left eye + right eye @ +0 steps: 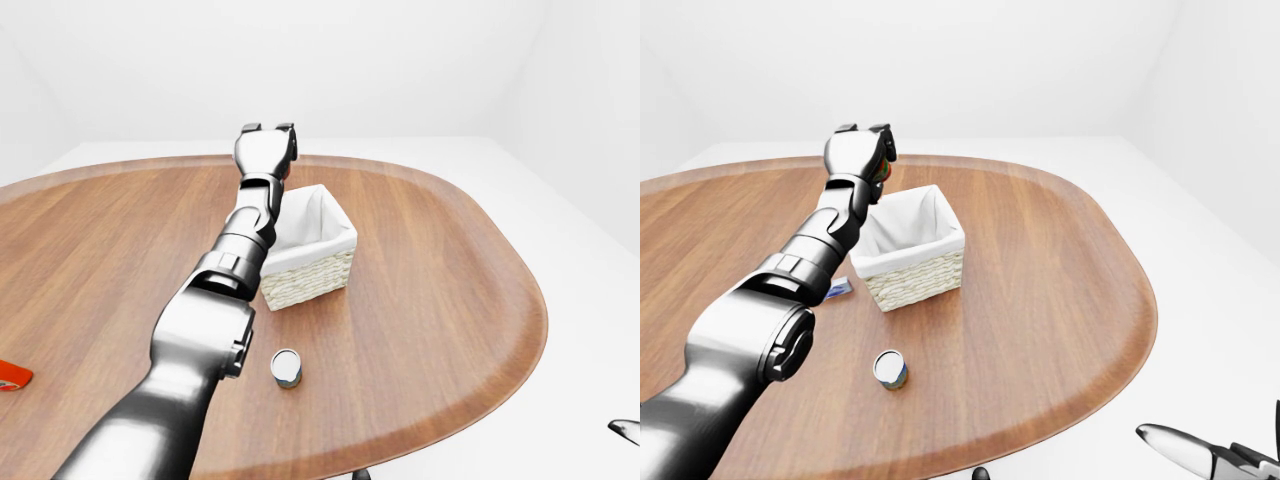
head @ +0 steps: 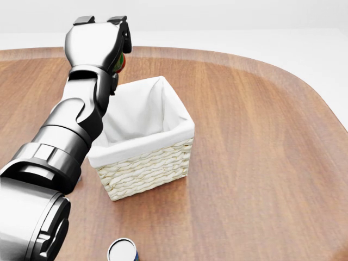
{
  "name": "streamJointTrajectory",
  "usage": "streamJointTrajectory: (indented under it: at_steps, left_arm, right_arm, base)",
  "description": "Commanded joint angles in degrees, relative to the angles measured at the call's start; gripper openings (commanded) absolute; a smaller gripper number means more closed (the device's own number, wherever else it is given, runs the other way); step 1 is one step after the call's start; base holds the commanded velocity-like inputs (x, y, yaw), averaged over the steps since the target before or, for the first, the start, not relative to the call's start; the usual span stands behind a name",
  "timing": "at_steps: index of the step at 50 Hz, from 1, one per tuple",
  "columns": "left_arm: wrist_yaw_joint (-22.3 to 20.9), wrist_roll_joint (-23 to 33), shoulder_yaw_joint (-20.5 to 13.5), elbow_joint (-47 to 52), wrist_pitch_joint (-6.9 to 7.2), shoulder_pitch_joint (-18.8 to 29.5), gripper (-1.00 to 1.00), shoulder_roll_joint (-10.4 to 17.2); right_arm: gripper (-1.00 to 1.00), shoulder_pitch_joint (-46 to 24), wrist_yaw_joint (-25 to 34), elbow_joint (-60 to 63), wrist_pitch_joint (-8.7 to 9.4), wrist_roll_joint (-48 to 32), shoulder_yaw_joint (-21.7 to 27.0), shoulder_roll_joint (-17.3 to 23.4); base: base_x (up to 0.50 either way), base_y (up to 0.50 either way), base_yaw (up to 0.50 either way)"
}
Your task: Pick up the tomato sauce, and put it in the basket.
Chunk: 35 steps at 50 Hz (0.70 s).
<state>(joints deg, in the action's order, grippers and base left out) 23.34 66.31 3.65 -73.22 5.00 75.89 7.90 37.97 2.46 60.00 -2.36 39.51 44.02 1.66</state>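
My left hand [image 2: 101,22] is stretched over the table, just past the far left corner of the white-lined wicker basket [image 2: 147,168]. Its fingers are closed round a red and green thing, the tomato sauce [image 2: 120,63]. Only a sliver of the sauce shows beside the hand, above the basket's rim; the right-eye view also shows it [image 1: 883,172]. The basket's inside looks empty. Only a bit of my right hand [image 1: 1200,448] shows, at the bottom right of the right-eye view and off the table.
A small tin can [image 1: 286,368] stands on the wooden table [image 1: 430,300] below the basket. A red object [image 1: 12,375] lies at the left edge of the left-eye view. A small blue and white packet [image 1: 841,288] lies left of the basket.
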Motion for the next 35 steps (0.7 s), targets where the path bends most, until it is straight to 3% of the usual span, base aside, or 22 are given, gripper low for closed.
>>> streamJointTrajectory:
  at_steps: [1,3,4,5,7,12,35]
  left_arm:
    - [-7.92,1.95,-1.18,-4.75,0.00,-4.10,-1.00,0.82]
    - [-9.73,2.35,-0.88,-4.74,0.00,-4.55,-1.00,0.75]
    - [-11.21,2.21,-0.91,-4.70,-1.05,-4.84,-1.00,0.69]
    - [-12.61,2.46,-0.68,-4.64,-0.55,-5.08,-1.00,0.48]
    - [-12.91,2.99,-0.31,-4.68,-1.33,-5.69,-1.00,0.25]
    - [-14.15,3.54,-0.13,-4.54,-1.34,-6.37,-1.00,-0.42]
    - [-13.41,3.96,-0.39,-4.75,-1.99,-7.92,-1.00,-0.52]
  right_arm:
    - [1.00,-0.08,-0.53,0.00,0.13,-0.34,-0.36,0.51]
    - [1.00,-0.09,-0.48,0.00,0.19,-0.19,-0.22,0.48]
    - [1.00,-0.05,-0.36,0.00,0.12,-0.29,-0.27,0.34]
    - [1.00,0.04,-0.37,0.00,0.03,-0.27,-0.31,0.37]
    - [1.00,0.28,-0.12,0.00,-0.23,-0.16,-0.28,0.11]
    - [1.00,0.12,-0.19,0.00,-0.05,-0.35,-0.40,0.14]
    - [1.00,-1.08,0.91,0.00,1.00,-1.21,-0.13,-1.15]
  base:
    - [0.00,0.00,0.00]
    - [0.00,0.00,0.00]
    - [0.00,0.00,0.00]
    - [0.00,0.00,0.00]
    - [0.00,0.00,0.00]
    - [0.00,0.00,0.00]
    - [0.00,0.00,0.00]
